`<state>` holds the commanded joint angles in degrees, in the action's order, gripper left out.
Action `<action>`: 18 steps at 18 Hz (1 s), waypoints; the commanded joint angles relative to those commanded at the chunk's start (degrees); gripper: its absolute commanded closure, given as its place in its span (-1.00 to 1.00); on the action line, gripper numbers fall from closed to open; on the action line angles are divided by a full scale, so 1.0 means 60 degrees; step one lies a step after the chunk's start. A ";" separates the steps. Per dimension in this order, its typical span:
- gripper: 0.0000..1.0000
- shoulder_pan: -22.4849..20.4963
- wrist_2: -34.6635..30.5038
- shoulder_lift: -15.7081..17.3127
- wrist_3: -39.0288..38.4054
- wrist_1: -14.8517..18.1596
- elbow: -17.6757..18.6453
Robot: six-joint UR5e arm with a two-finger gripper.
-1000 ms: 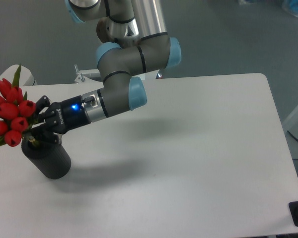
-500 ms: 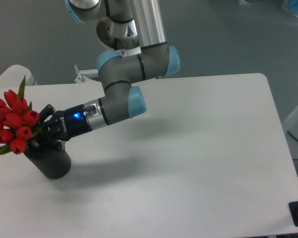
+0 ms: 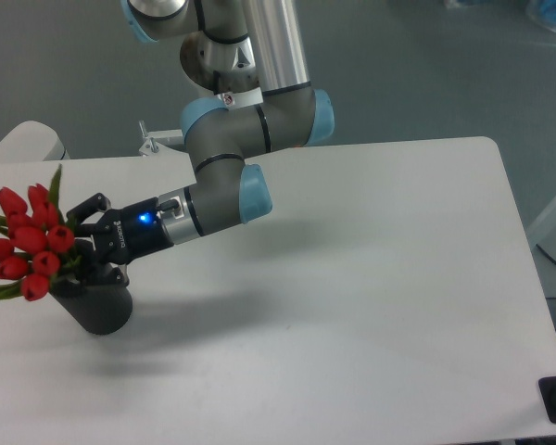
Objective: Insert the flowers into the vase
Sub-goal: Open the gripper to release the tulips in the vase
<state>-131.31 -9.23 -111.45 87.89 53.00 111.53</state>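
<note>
The white table (image 3: 371,278) carries the black vase (image 3: 97,306) at its near left. The gripper (image 3: 85,243) reaches left just above the vase, fingers parted around the stems. The red flowers (image 3: 30,243) lean left over the vase's mouth.

The robot's arm (image 3: 250,120) is built of smooth silver-grey metal tubes joined by darker grey cylindrical joints, each closed with a rounded pale-blue plastic cap. Thin black seam rings mark where the segments meet. A short silver wrist section leads into the black two-finger gripper (image 3: 85,243), whose matte black body carries a small glowing blue light and a line of white lettering too small to read.
</note>
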 joint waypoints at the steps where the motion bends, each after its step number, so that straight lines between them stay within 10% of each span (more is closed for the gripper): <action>1: -0.91 -0.0015 0.0000 0.0000 0.0000 0.0000 0.0029; 18: -1.00 -0.1054 0.0029 0.0146 0.0015 0.0015 0.0278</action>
<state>-137.63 -9.05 -110.57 87.98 53.09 113.20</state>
